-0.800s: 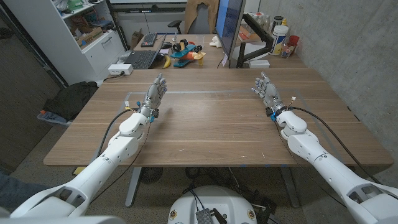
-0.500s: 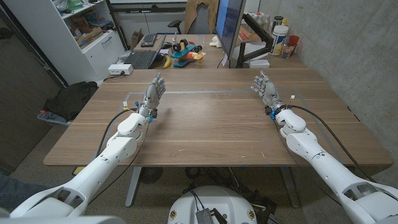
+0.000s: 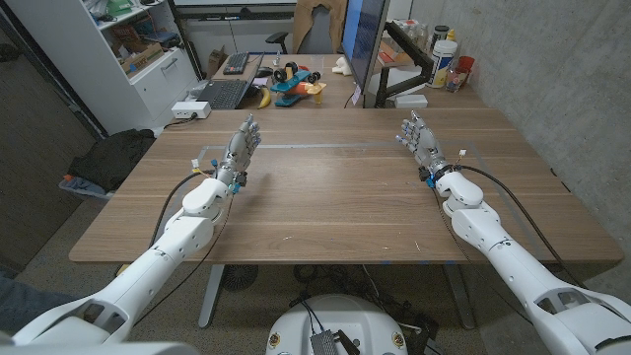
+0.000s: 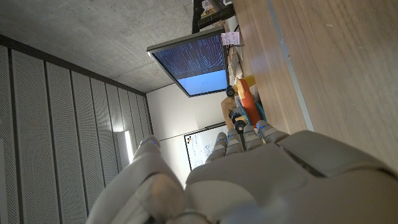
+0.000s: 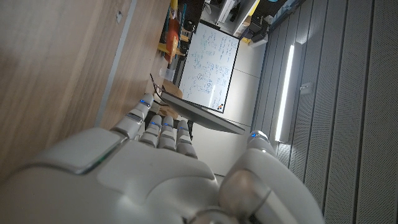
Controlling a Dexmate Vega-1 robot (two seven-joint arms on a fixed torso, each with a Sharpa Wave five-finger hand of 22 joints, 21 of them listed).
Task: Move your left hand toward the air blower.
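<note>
Left hand (image 3: pixel 241 150) over table (image 3: pixel 325 207), toward far left corner, fingers straight, slightly apart, holding nothing; right hand (image 3: pixel 421 144) toward far right corner, same pose; air blower location: cannot tell.

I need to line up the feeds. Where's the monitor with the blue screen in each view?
Head view: monitor behind the table's far edge, right of centre.
Left wrist view: beyond the fingertips, with the blue screen showing.
Right wrist view: just beyond the fingertips, a dark slab seen edge-on.
Shared landmark: the wooden table.
</note>
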